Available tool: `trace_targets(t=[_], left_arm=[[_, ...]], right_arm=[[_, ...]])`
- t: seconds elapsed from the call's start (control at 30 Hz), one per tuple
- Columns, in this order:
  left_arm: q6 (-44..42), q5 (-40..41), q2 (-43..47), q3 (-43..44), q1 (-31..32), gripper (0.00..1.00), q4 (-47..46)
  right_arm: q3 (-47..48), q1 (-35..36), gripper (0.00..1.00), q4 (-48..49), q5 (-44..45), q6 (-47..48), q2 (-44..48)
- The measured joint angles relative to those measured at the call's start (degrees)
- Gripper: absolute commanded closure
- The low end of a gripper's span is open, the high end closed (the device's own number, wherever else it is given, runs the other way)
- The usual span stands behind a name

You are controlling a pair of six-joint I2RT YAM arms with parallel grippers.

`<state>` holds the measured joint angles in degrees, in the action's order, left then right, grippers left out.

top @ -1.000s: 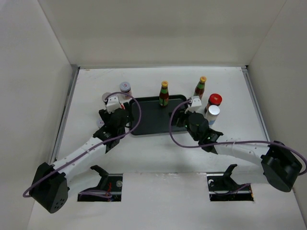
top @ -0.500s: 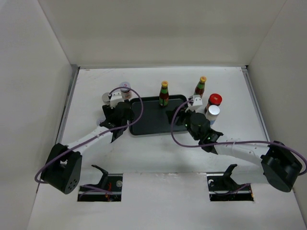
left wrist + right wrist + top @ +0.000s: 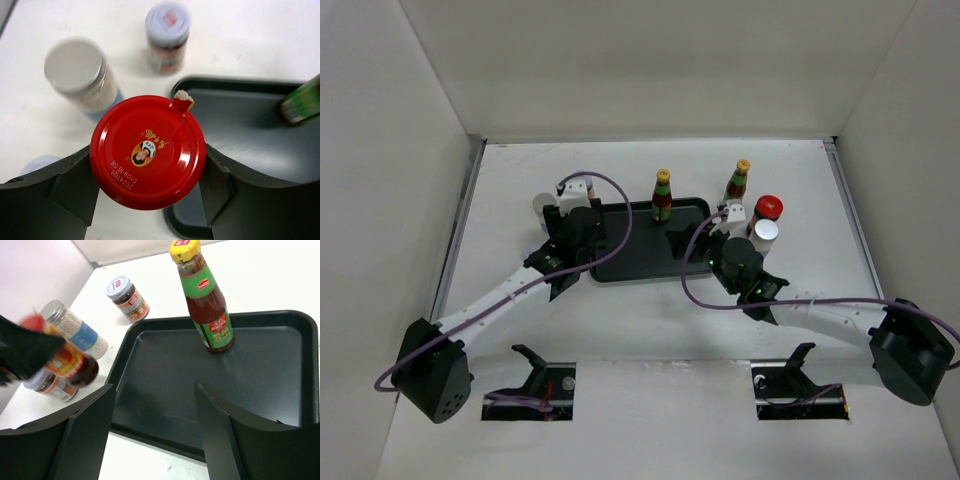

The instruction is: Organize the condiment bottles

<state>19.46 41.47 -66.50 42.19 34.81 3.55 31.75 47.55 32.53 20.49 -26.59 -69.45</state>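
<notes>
My left gripper (image 3: 147, 150) is shut on a red-lidded jar (image 3: 147, 150) and holds it over the left rim of the black tray (image 3: 240, 115). The jar shows blurred in the right wrist view (image 3: 70, 362). My right gripper (image 3: 155, 385) is open and empty above the tray (image 3: 250, 370). One yellow-capped sauce bottle (image 3: 205, 300) stands on the tray's far side. Left of the tray stand a silver-capped shaker (image 3: 75, 67) and two white-lidded jars (image 3: 167, 25) (image 3: 40, 162). From above, my left gripper (image 3: 572, 200) hides its jar.
Right of the tray (image 3: 640, 262) stand a second yellow-capped bottle (image 3: 738, 180), a red-lidded jar (image 3: 768, 208) and a silver-capped shaker (image 3: 762, 235), close behind my right gripper (image 3: 710, 232). White walls enclose the table on three sides.
My left gripper has moved right and away from me with the red-lidded jar, reaching the tray's left rim. My right gripper has hardly moved.
</notes>
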Motion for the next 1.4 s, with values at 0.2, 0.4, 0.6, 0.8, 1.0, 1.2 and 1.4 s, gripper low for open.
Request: trace_targets(t=[0.2, 0.4, 0.6, 0.8, 1.0, 1.2, 1.4], left_arm=[[-1.7, 0.9, -3.6, 7.7, 2.8, 0.61, -6.0], [-1.7, -2.3, -18.5, 11.8, 2.7, 0.62, -13.8], [-1.6, -6.1, -30.3, 15.5, 2.6, 0.62, -15.0], [-0.8, -7.6, -33.2, 17.6, 2.6, 0.61, -16.8], [-0.1, -8.0, -34.7, 18.5, 2.5, 0.54, -19.4], [0.2, -8.1, -36.8, 19.0, 2.3, 0.23, -21.8], [0.9, -7.6, -35.4, 18.5, 2.4, 0.13, -24.7]], right_arm=[[-1.3, -0.4, 0.29, 1.1, -0.2, -0.7, 0.5], [-3.3, -1.2, 0.29, 2.2, 0.0, -1.1, 2.9], [-3.5, -1.8, 0.29, 2.6, 0.0, -1.5, 3.1], [-3.5, -1.8, 0.28, 2.6, 0.0, -1.6, 3.1], [-3.5, -1.8, 0.28, 2.7, 0.0, -1.7, 2.2], [-3.5, -1.8, 0.27, 2.7, 0.0, -1.7, 2.1], [-3.5, -1.8, 0.27, 2.7, 0.0, -1.7, 2.1]])
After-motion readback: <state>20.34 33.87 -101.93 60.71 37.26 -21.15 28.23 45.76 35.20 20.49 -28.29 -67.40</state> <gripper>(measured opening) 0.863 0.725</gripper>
